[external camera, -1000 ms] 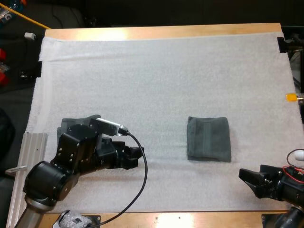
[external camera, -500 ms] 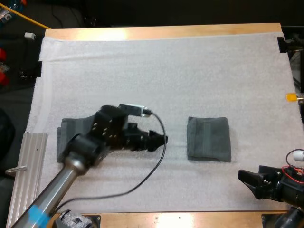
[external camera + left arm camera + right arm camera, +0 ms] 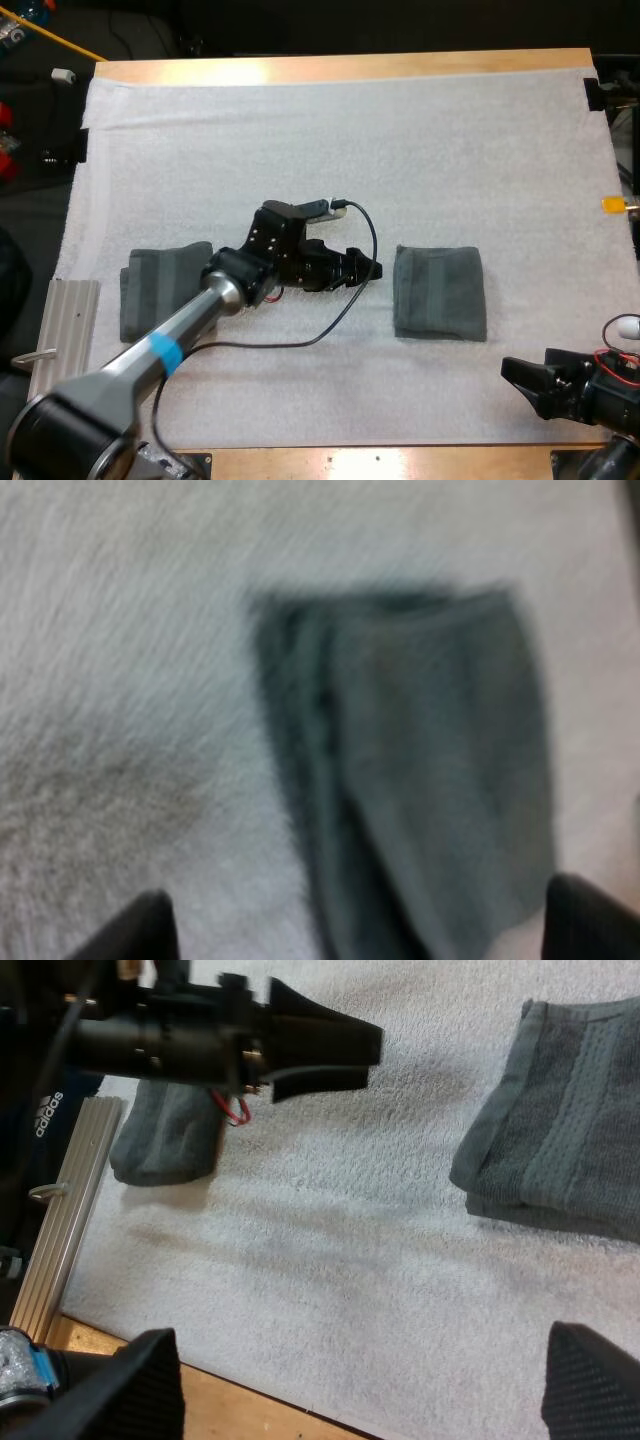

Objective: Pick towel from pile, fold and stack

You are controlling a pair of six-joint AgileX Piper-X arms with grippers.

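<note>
At the left of the high view a dark grey-green towel is seen lying on the white mat. The left gripper is held near mid-frame, fingers spread and empty, pointed at a folded towel just to its right (near, not touched). At lower right the right gripper is seen spread wide, below that towel

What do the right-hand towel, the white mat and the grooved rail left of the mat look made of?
Right-hand towel: matte dark grey-green fabric, seemingly terry cloth, with ribbed woven bands. White mat: soft, fuzzy, matte, probably foam sheet or fleece. Rail: pale, lengthwise grooves, dull sheen, likely extruded aluminium.
</note>
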